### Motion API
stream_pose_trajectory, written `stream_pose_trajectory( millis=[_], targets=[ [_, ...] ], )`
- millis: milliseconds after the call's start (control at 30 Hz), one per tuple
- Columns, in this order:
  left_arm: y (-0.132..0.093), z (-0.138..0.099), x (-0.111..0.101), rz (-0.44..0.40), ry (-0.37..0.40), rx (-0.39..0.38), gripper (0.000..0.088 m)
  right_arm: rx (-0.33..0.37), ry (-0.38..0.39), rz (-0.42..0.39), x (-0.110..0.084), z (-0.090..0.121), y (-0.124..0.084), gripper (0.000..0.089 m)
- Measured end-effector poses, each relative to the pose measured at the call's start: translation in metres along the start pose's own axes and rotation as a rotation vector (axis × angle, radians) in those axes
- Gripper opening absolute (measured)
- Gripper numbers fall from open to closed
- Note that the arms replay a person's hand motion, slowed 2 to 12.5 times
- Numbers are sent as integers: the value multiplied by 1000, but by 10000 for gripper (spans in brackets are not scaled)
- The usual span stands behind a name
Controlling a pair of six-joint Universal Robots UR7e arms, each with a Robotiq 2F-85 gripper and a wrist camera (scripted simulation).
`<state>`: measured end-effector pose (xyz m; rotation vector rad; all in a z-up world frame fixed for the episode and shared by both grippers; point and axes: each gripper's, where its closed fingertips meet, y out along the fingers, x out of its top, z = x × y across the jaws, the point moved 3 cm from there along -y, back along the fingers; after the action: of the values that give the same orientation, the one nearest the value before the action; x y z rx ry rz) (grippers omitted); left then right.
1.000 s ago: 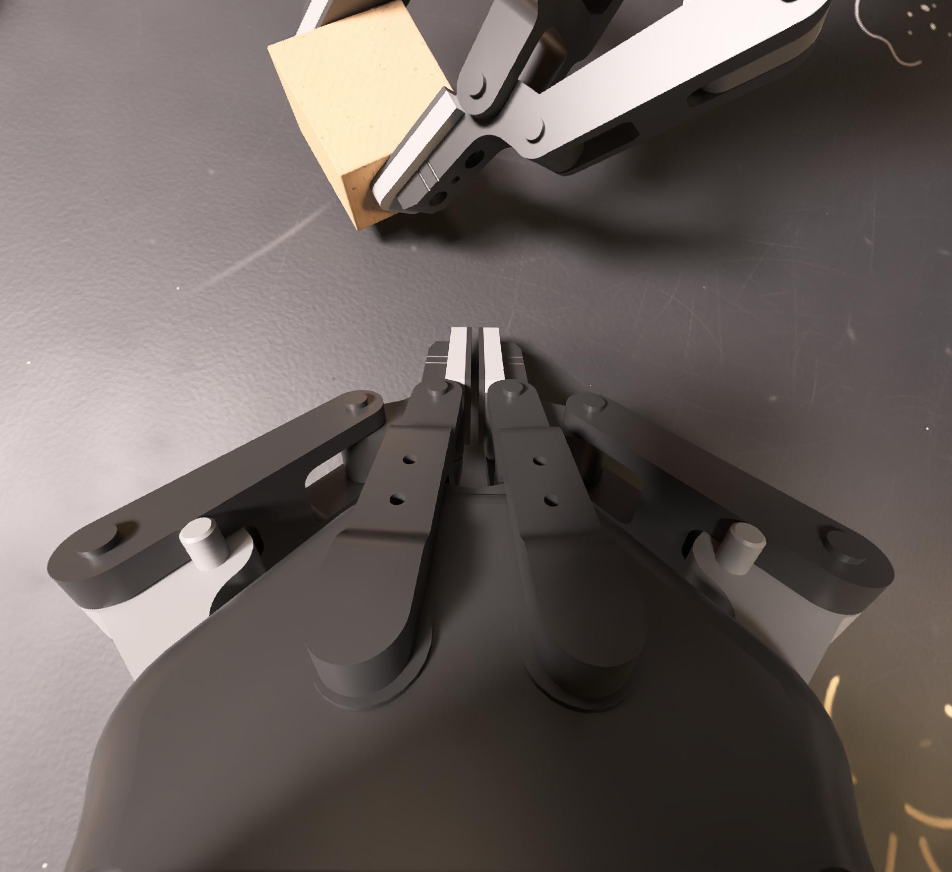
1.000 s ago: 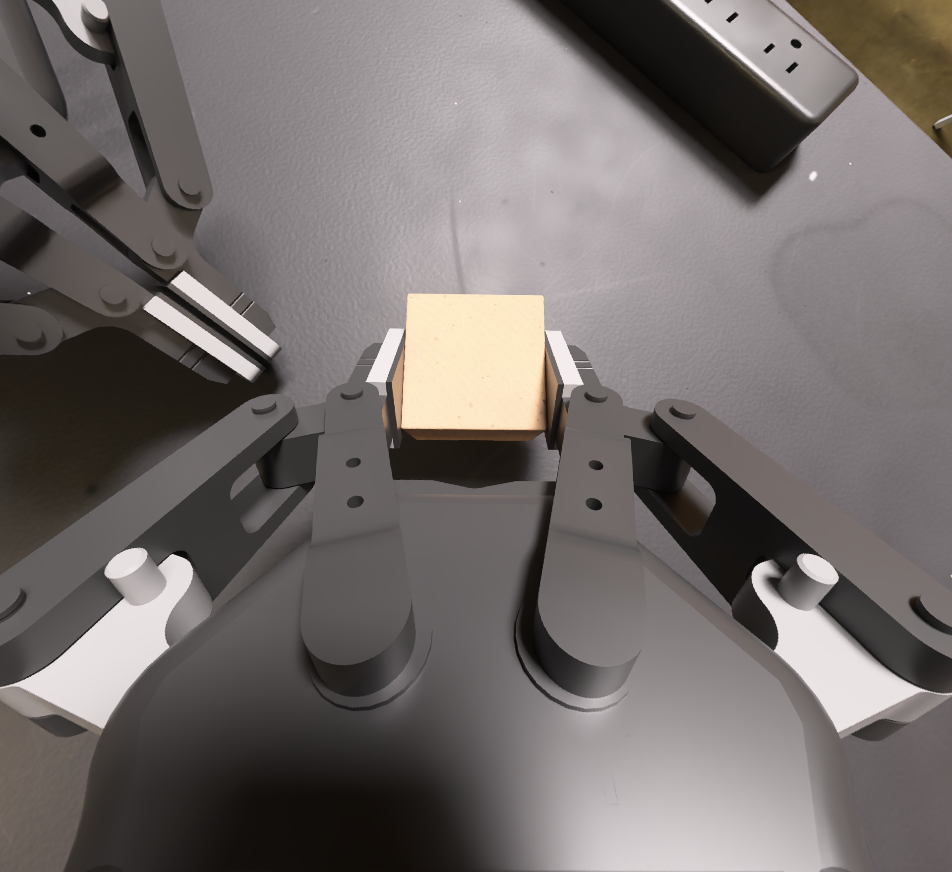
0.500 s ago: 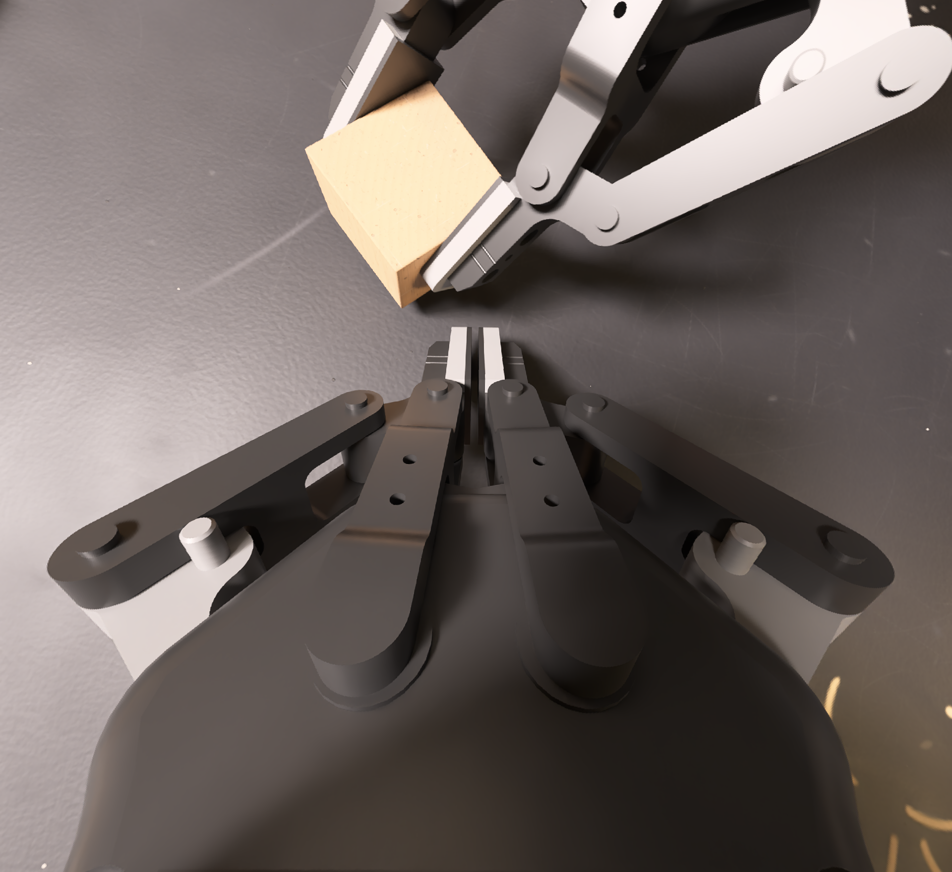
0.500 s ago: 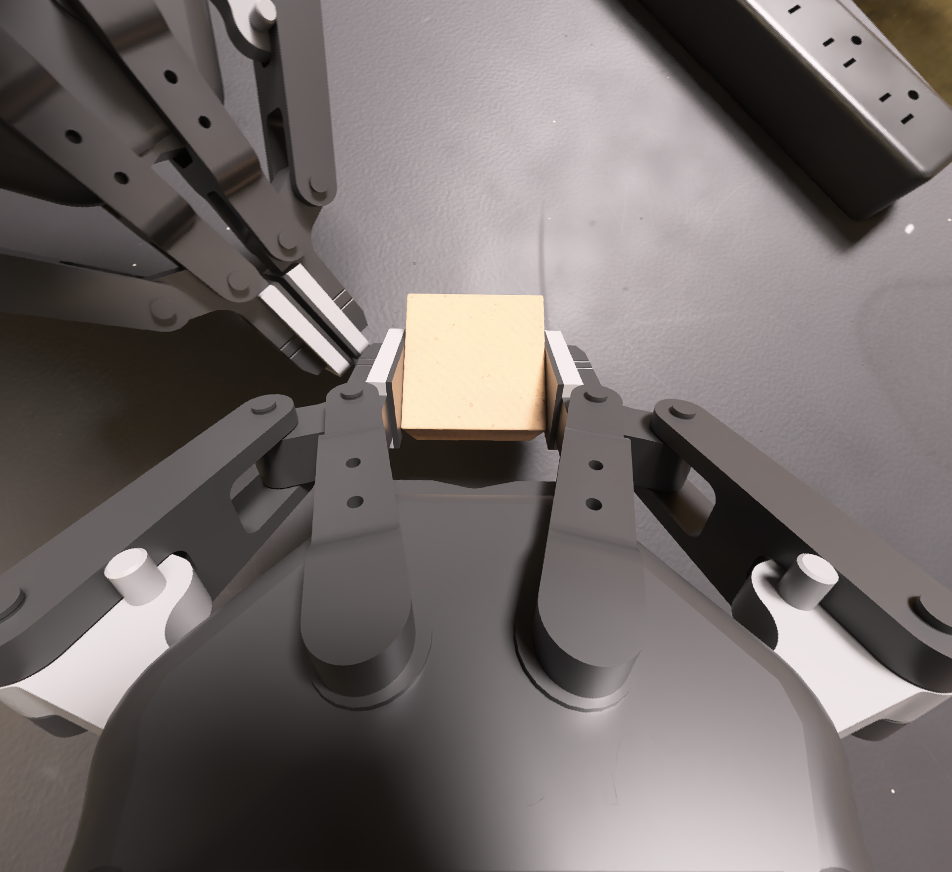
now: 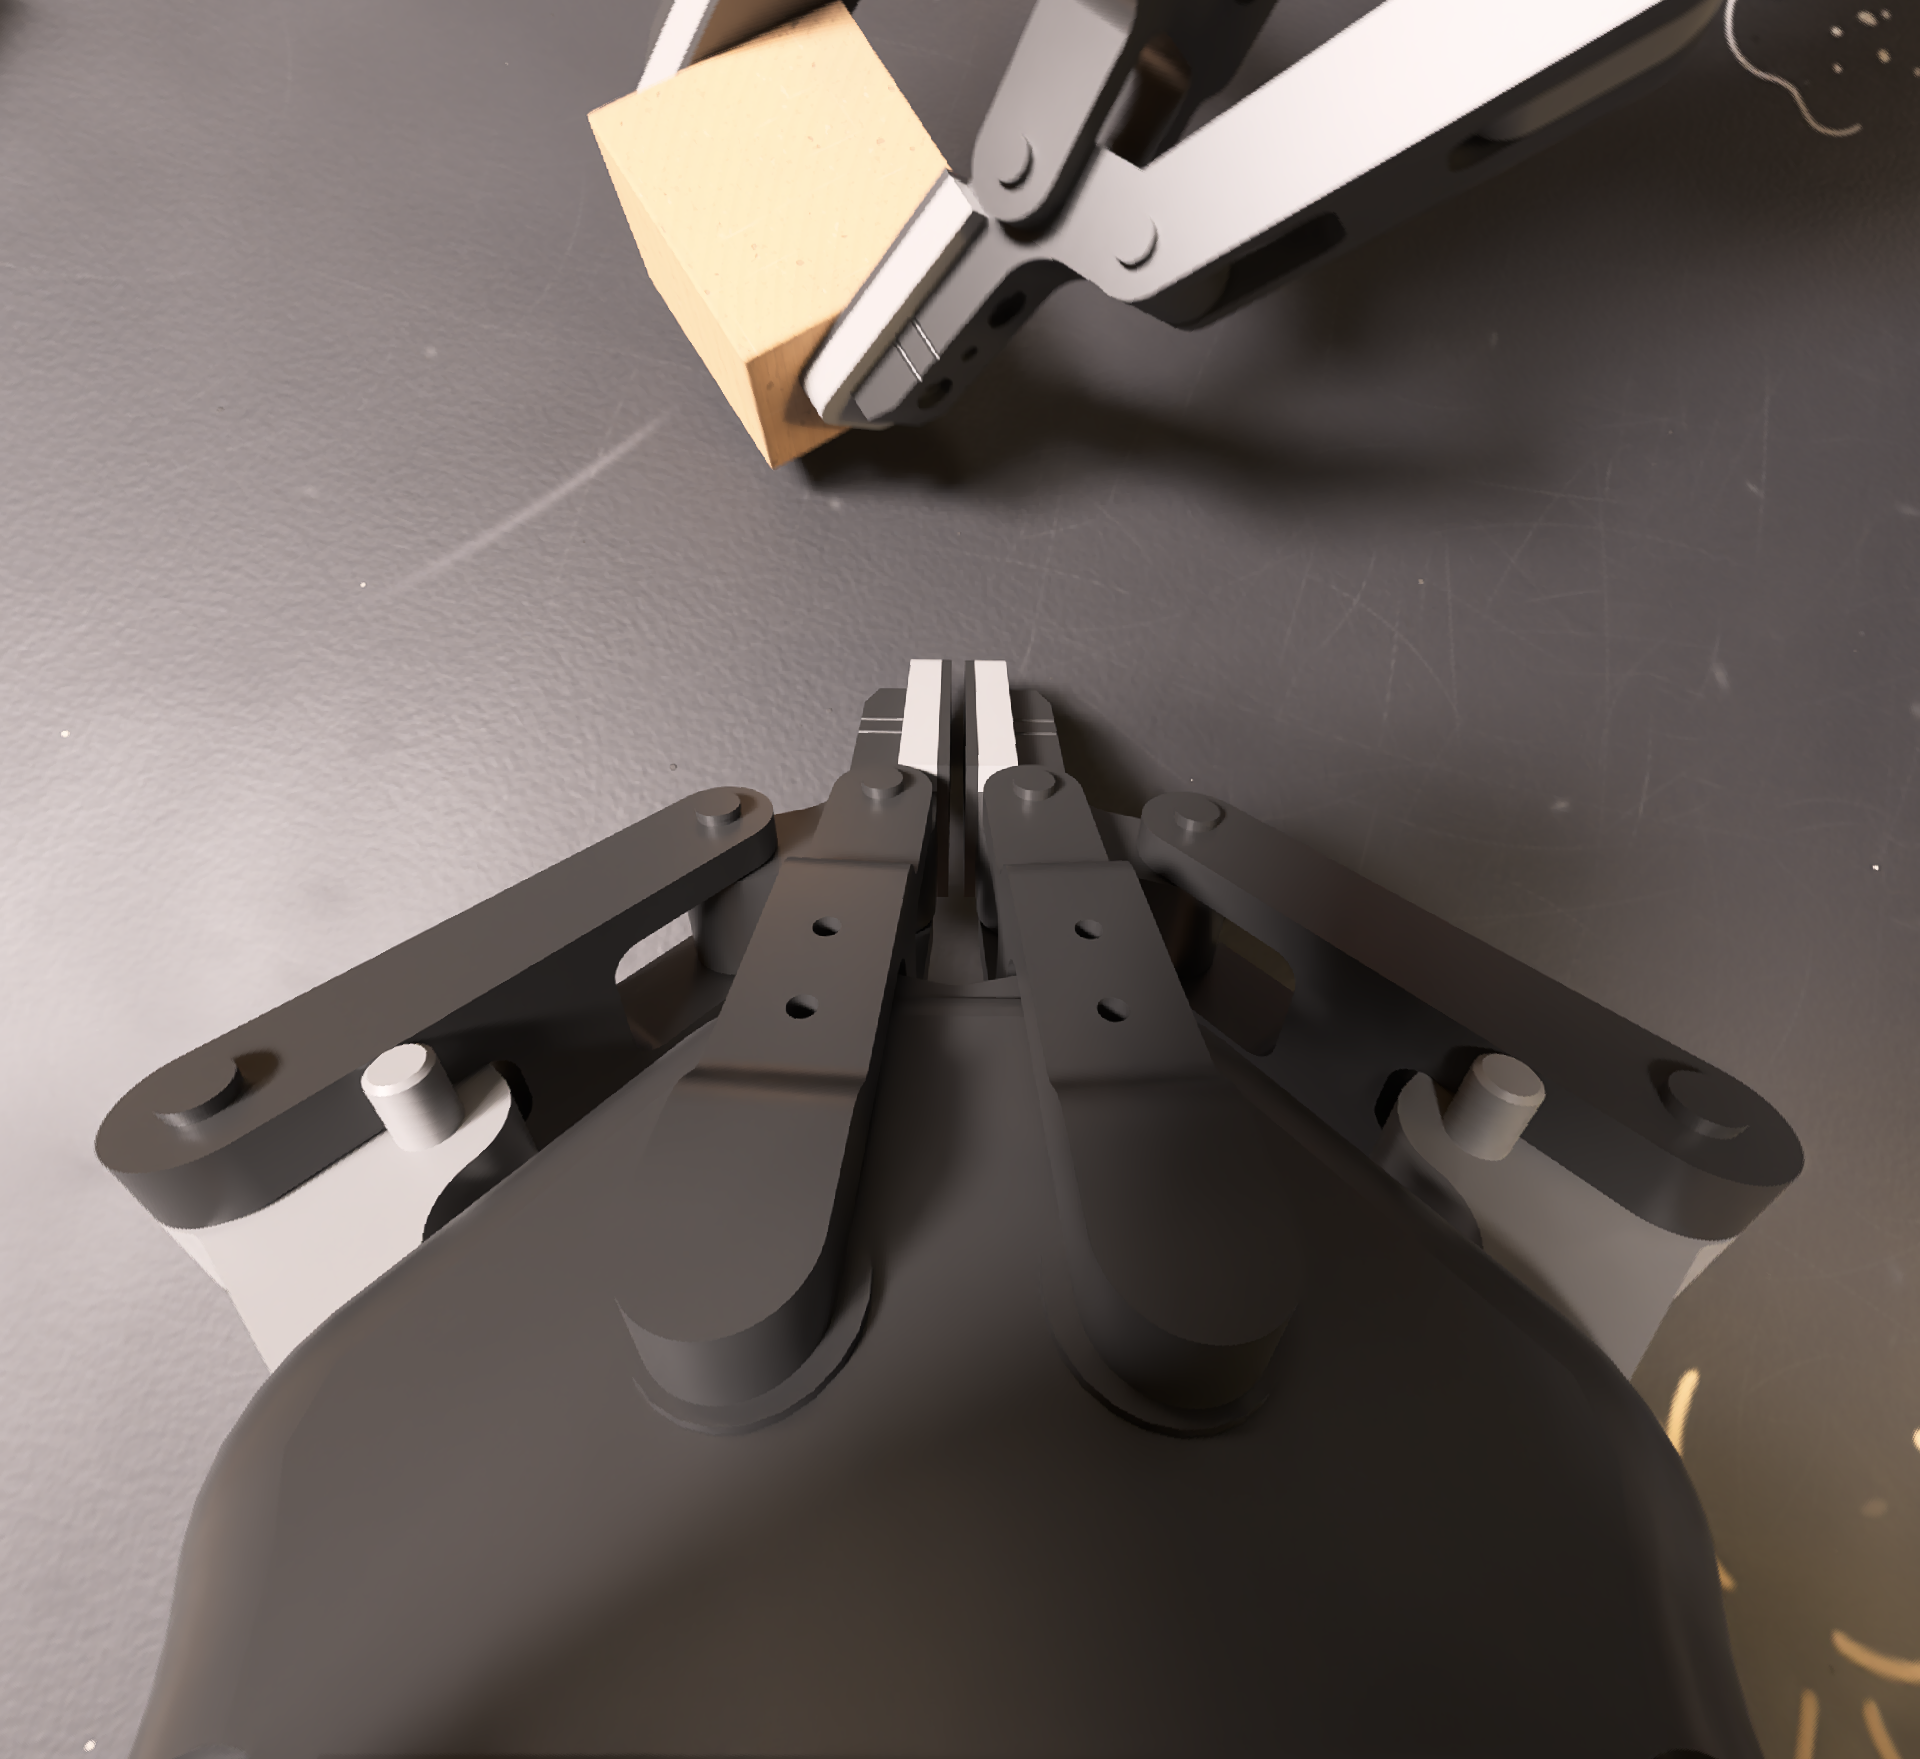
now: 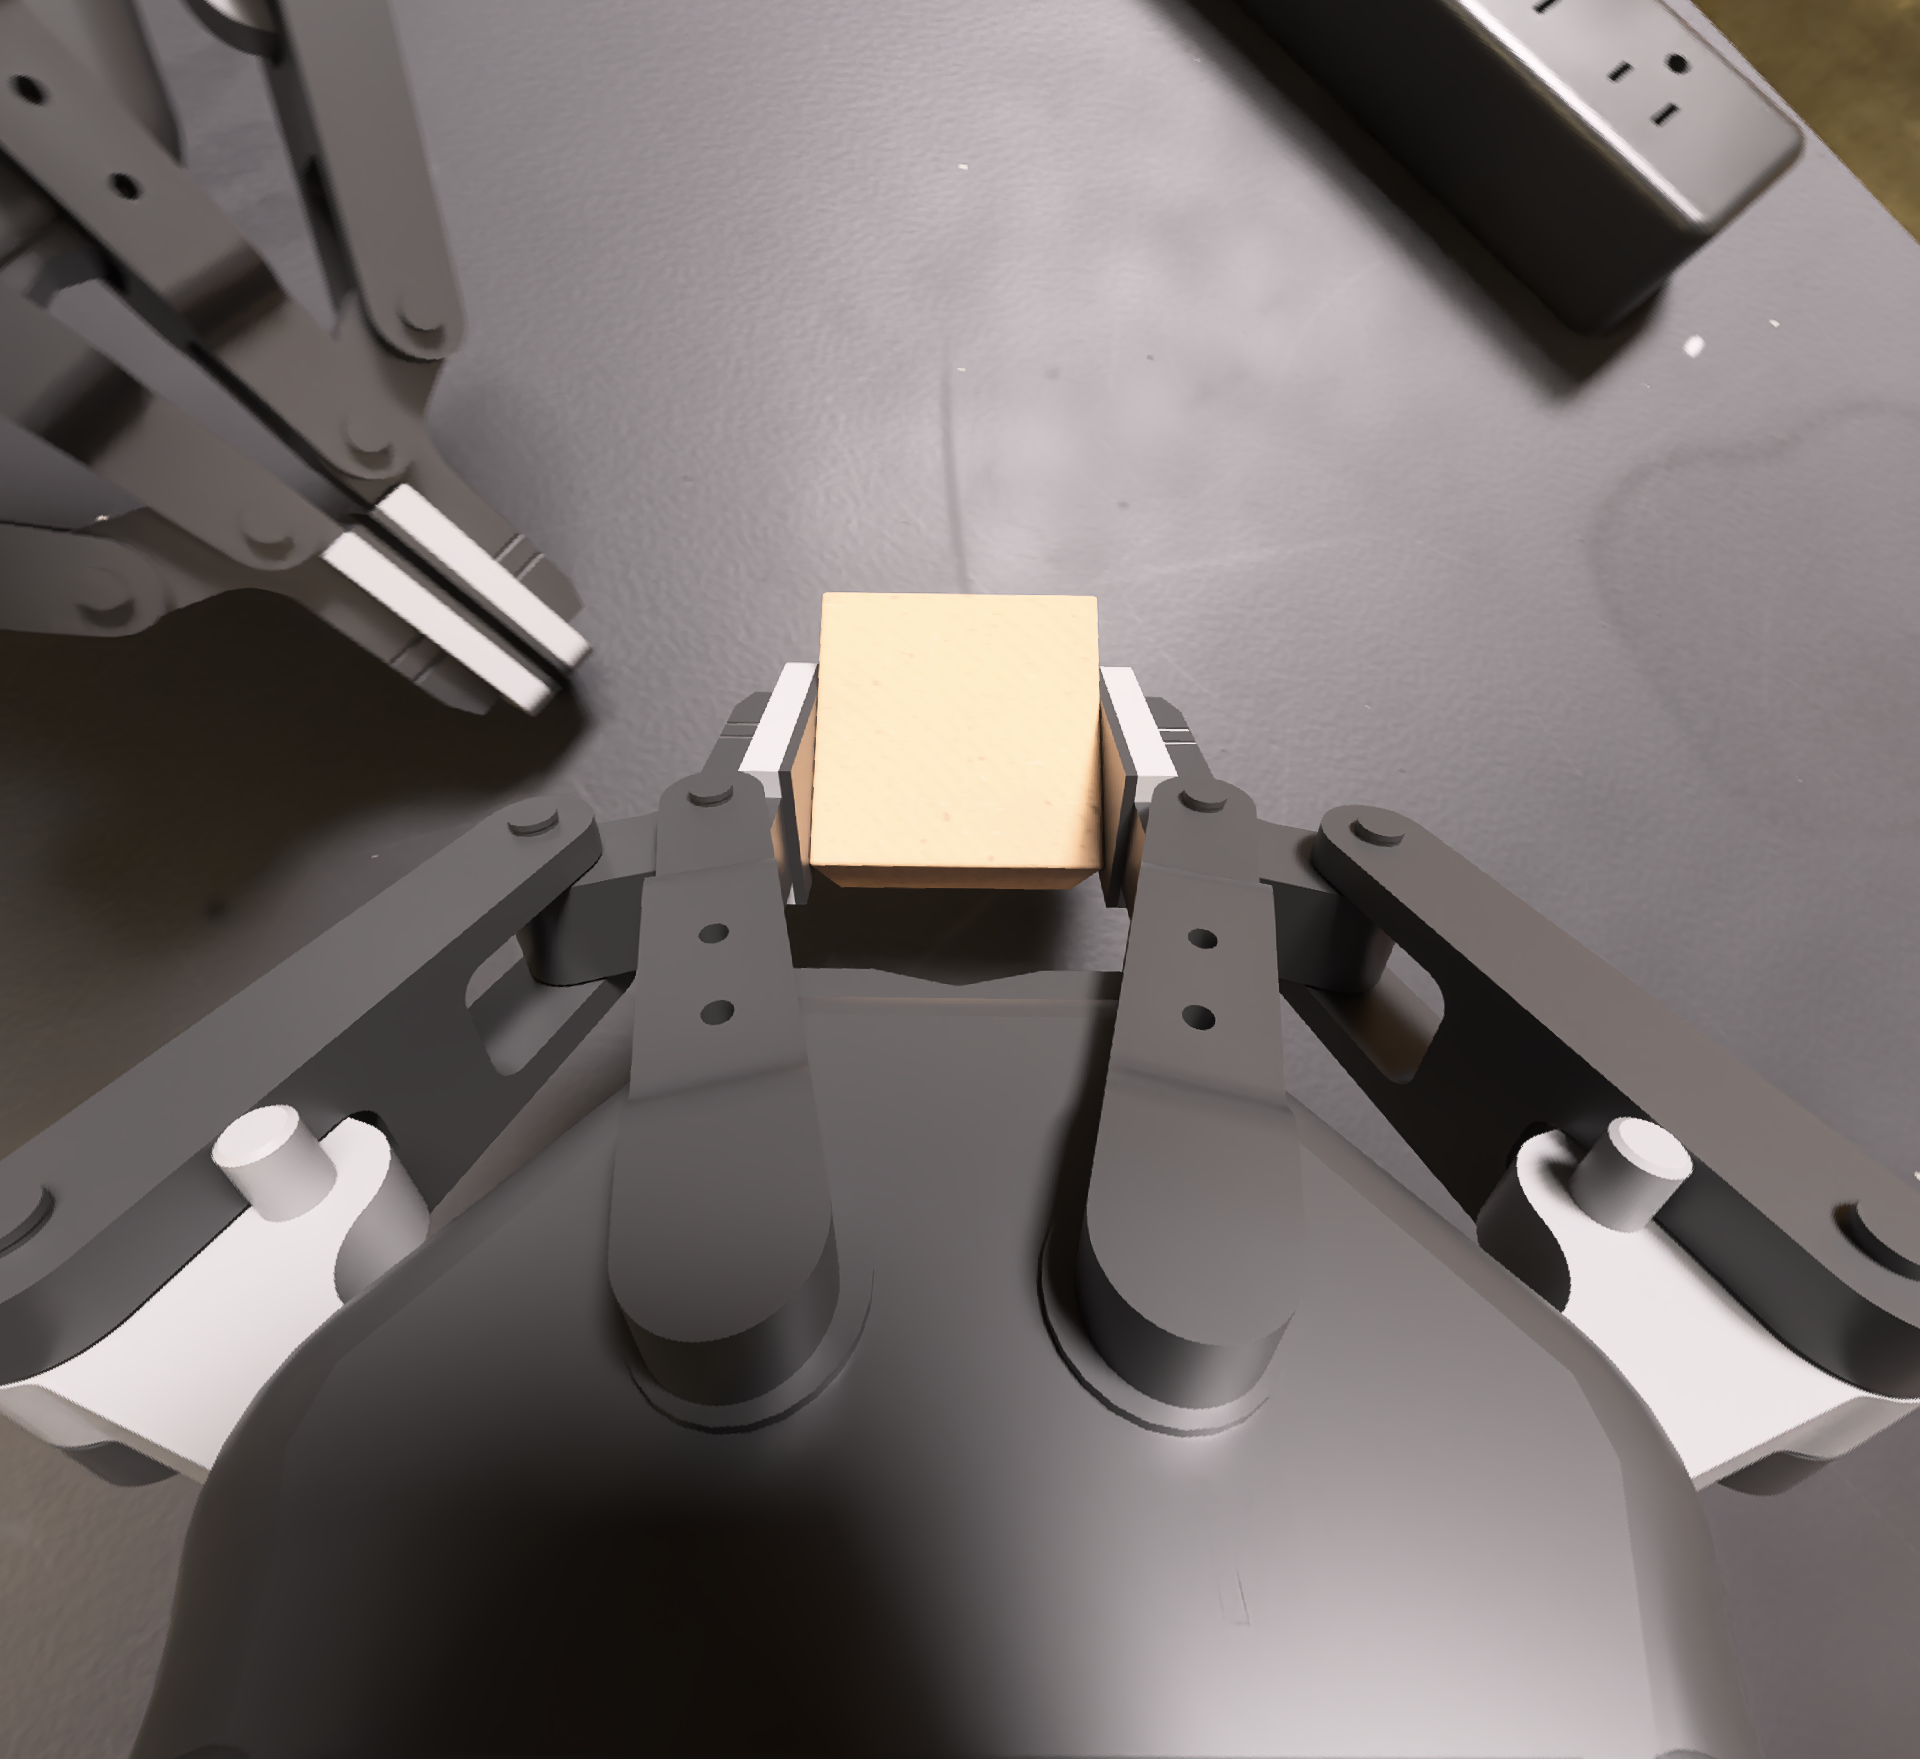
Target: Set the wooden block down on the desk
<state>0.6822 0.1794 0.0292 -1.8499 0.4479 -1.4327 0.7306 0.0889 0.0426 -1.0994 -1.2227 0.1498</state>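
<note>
The wooden block (image 5: pixel 769 203) is a pale cube, tilted, gripped between the fingers (image 5: pixel 904 296) of my right gripper, in the upper middle of the left wrist view. Its lower corner is close to the dark grey desk (image 5: pixel 312 359); I cannot tell whether it touches. In the right wrist view my right gripper (image 6: pixel 956 701) is shut on the block (image 6: pixel 956 753). My left gripper (image 5: pixel 959 681) is shut and empty, hovering a short way in front of the block. It also shows in the right wrist view (image 6: pixel 520 660), to the left of the block.
A dark power strip (image 6: pixel 1507 36) lies on the desk (image 6: pixel 831 151) at the far right, near the desk's edge with brownish floor beyond. Pale scratches and scribble marks (image 5: pixel 1787 57) show on the surface.
My right gripper brought the block close to the left fingertips half a second ago, then moved back away with it. The left gripper has stayed shut and still.
</note>
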Motion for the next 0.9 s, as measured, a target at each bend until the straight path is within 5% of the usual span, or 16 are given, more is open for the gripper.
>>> stream_pose_trajectory(
  millis=[467,900],
  targets=[
    [0,0,0,2,5,6,25,-63,60,-18,0,-12,1,424],
    [0,0,0,-1,3,4,22,58,-28,-34,0,21,-2,424]
  ],
)
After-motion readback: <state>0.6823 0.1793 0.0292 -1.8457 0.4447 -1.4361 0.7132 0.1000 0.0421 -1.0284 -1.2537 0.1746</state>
